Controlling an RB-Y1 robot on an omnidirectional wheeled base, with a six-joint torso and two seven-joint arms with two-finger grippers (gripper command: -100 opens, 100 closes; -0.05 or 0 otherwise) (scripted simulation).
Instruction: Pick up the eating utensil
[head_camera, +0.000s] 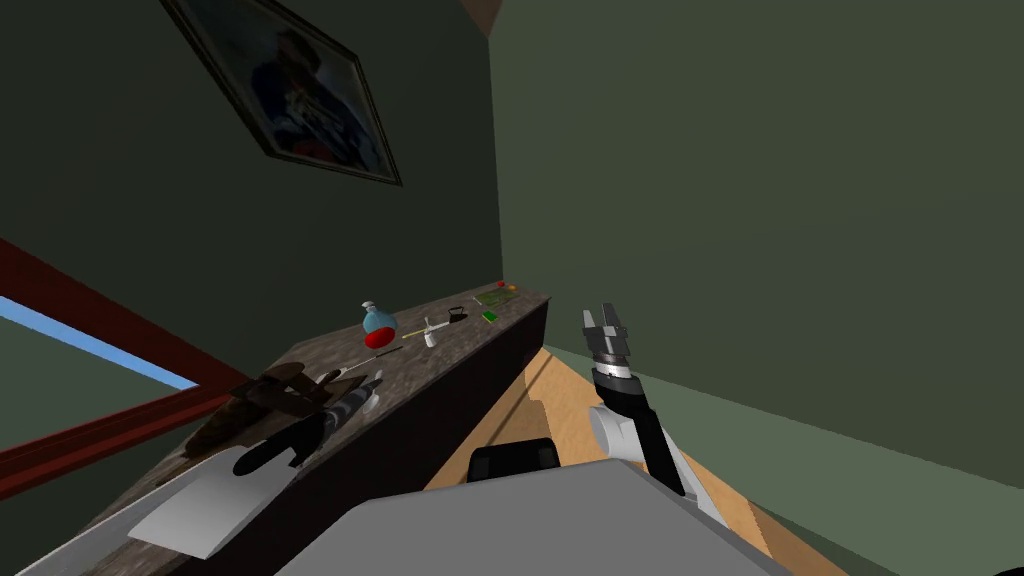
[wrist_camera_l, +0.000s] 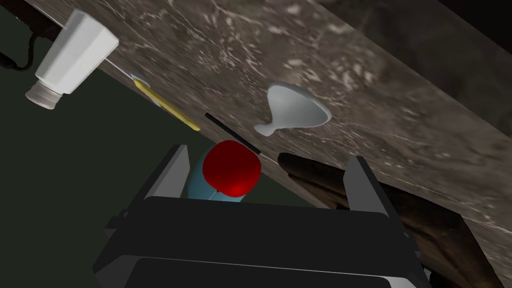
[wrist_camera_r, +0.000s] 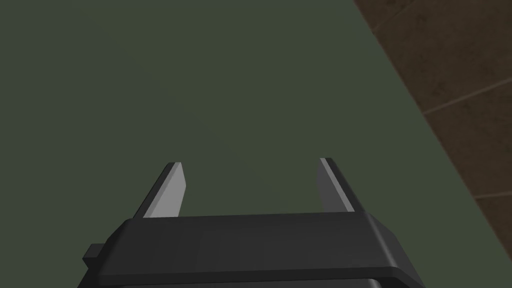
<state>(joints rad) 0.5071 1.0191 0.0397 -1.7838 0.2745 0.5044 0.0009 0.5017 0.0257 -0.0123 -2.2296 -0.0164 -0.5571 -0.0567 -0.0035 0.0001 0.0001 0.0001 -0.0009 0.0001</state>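
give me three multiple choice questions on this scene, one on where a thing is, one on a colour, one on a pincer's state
1. Where does the spoon lie?
A on the floor
B on the counter
C in a drawer

2. What colours is the flask?
A green and white
B blue and red
C all black

3. How is the right pincer?
A shut tight on nothing
B shut on the flask
C open and empty

Answers:
1 B, the grey spoon rests on the veined counter, just ahead of the left pincer and apart from its fingers.
2 B, the left wrist view shows a blue body with a red part.
3 C, its two fingers stand wide apart with nothing held between them.
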